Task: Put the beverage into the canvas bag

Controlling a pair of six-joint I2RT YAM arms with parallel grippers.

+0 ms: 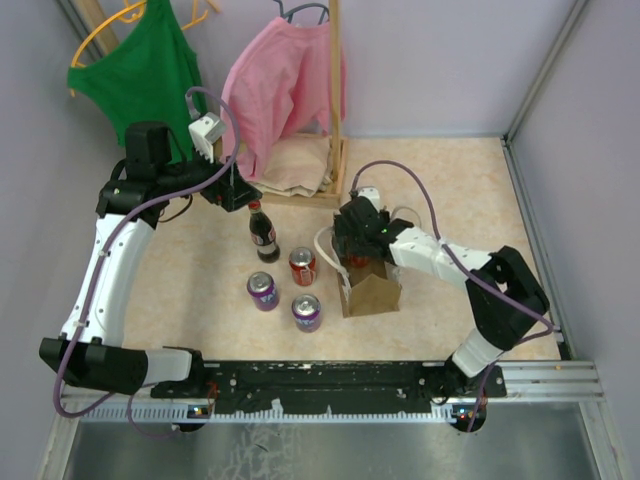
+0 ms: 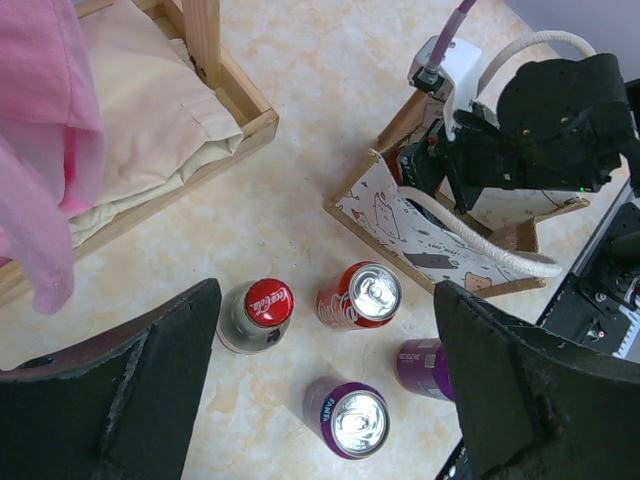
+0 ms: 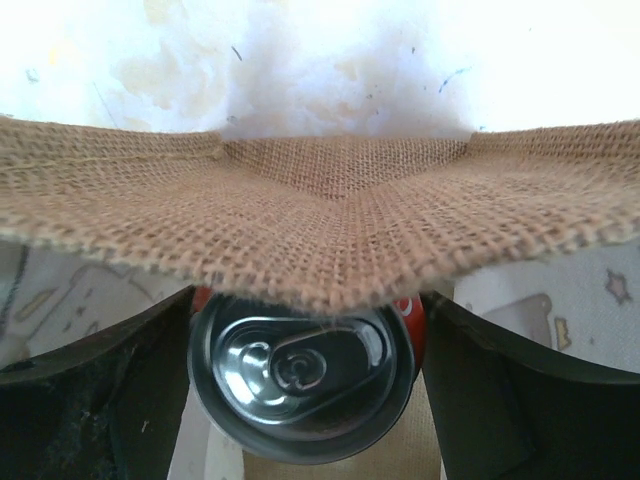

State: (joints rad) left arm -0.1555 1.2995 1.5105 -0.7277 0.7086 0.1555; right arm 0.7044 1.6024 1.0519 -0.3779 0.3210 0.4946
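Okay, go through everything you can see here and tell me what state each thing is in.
Left gripper: open, empty.
Right gripper: down in the bag, jaws either side of a can; grip unclear.
Bag: upright, mouth open.
Can in bag: upright, sealed.
Bottle: upright, capped.
Red can on table: upright, sealed.
Left purple can: upright.
Right purple can: upright.

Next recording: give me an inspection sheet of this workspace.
Surface: beige mottled table.
Job's things: canvas bag upright, red can inside; cola bottle, second red can, two purple cans standing beside it.
Clutter: wooden rack holding green top, pink top, folded beige cloth.
Hands: left hand open above the bottle; right hand in the bag, fingers flanking the can, grip unclear.
Cables: purple cable along each arm.
Surroundings: pale walls.
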